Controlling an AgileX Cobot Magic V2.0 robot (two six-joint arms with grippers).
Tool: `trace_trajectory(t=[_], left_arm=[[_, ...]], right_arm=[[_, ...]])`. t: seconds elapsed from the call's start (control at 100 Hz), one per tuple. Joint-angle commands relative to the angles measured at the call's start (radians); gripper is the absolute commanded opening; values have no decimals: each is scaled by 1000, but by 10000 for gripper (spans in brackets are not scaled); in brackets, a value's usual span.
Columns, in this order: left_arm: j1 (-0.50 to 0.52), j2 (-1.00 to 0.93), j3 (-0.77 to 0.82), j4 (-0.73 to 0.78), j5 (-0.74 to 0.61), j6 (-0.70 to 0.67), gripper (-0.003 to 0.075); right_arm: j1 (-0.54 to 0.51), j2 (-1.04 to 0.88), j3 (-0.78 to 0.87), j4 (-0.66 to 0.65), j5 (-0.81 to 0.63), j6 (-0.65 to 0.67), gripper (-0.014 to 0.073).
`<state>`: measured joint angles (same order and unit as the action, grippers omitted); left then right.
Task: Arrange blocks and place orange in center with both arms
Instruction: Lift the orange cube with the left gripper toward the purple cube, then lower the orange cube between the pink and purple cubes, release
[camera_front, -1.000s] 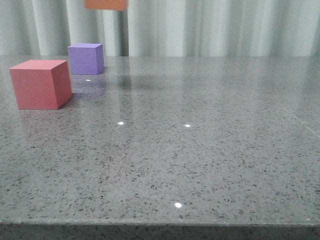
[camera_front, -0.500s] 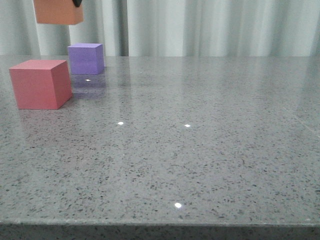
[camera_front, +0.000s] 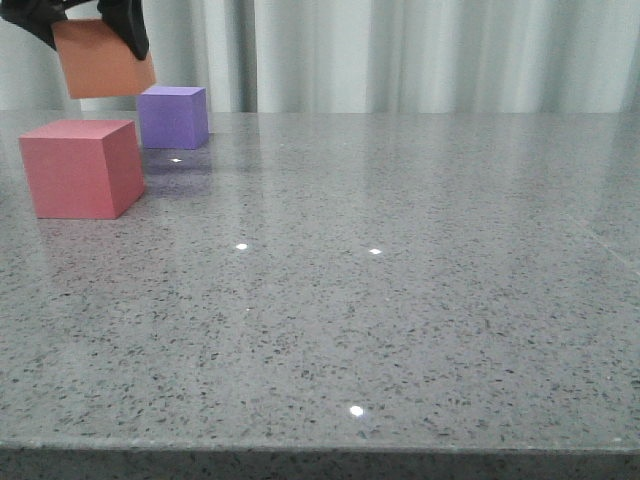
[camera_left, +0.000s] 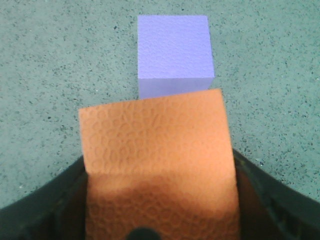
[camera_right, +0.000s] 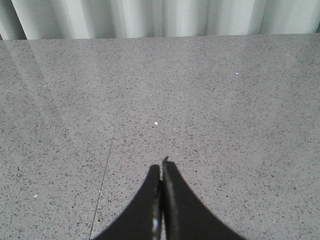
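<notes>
Lower and further left than half a second ago, the orange cube (camera_front: 103, 60) now hangs tilted in the air at about 10 o'clock of the front view, with the left pincer (camera_front: 90, 22) clamped on it from both sides; a second back only its bottom edge showed at the upper frame edge, nearer the middle. From the wrist, the left pincer (camera_left: 160, 200) has dark fingers (camera_left: 47, 200) pressed on the cube's flanks, and the orange cube (camera_left: 157, 165) fills the lower middle of the view.

Just beyond it, at 12 o'clock in the wrist view, the purple cube (camera_left: 174, 52) sits flat on the tabletop (camera_left: 50, 65). In the front view the purple cube (camera_front: 173, 117) stands below and slightly right of the held cube, and the red cube (camera_front: 80, 168) sits closer to the viewer at about 8 o'clock of the purple one, near it but apart. Neither has shifted.

Over on the other side, the right pincer (camera_right: 162, 172) is closed with nothing in it, tips together above bare tabletop (camera_right: 225, 100), curtain (camera_right: 150, 17) behind.
</notes>
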<state>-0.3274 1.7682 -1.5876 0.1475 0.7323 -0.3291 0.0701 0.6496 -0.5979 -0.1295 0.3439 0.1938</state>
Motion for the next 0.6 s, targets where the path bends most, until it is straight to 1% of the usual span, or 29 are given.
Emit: trace_trajectory(t=[0.0, 0.27, 0.59], left_arm=[[0, -55, -7, -5, -95, 4, 326], [0, -38, 25, -17, -119, 4, 326], [0, 54, 25, -17, -114, 4, 326]], right_arm=[[-8, -5, -27, -16, -70, -4, -69], [-8, -5, -27, -16, -70, -4, -69], [-8, -5, -27, -16, -70, -4, -69]])
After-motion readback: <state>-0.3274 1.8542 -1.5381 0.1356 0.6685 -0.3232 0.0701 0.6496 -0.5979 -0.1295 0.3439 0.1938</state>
